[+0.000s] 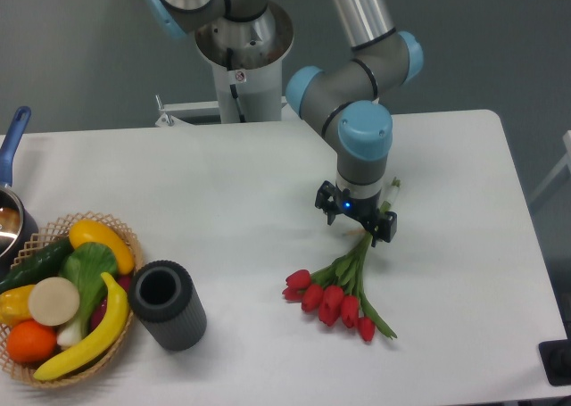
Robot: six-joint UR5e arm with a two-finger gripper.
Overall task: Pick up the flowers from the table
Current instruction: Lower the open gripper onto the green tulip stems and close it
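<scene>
Seven-odd red tulip flowers (343,290), green stems, flat on table (223,183)

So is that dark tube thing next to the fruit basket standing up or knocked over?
Standing up, slightly tilted as seen. The dark ribbed cylinder rests on the table with its open mouth facing up, beside the wicker basket.

Smooth matt white table (223,183), woven wicker basket (125,236), ribbed matt dark cylinder (168,304), glossy red flowers (335,299)

One bunch of flowers (337,292), one basket (125,236), one dark cylinder (167,304).
</scene>
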